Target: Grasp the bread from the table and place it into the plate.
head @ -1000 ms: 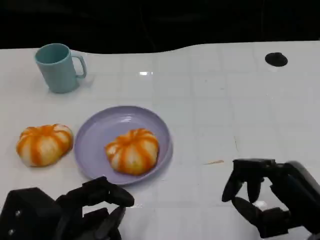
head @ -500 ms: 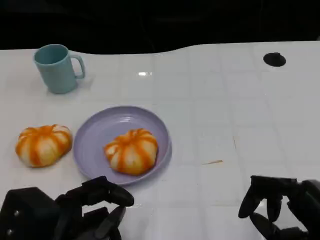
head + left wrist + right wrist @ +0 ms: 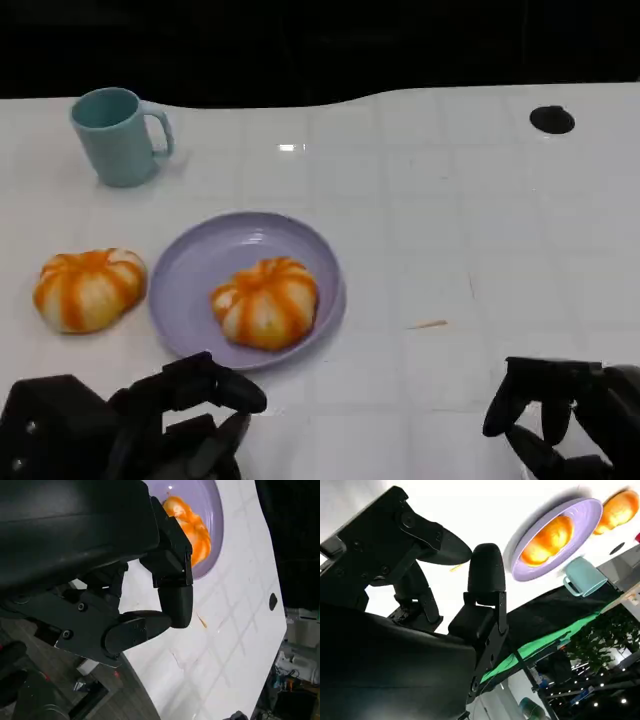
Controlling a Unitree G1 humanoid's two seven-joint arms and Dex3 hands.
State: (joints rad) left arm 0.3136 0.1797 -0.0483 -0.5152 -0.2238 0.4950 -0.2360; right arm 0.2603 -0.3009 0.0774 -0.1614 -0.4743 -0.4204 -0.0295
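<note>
An orange-and-white striped bread lies inside the lilac plate at the table's middle; it also appears as bread on the plate and as bread in the plate. A second similar bread sits on the table left of the plate, also seen as bread. My left hand hovers at the front left, empty, fingers closed. My right hand hovers at the front right edge, fingers closed and holding nothing.
A teal mug stands at the back left, also mug. A black round spot marks the back right of the white table. A small tan crumb lies right of the plate.
My right hand has drawn back toward the front right corner, away from the plate. The bread in the plate and my left hand have stayed put.
</note>
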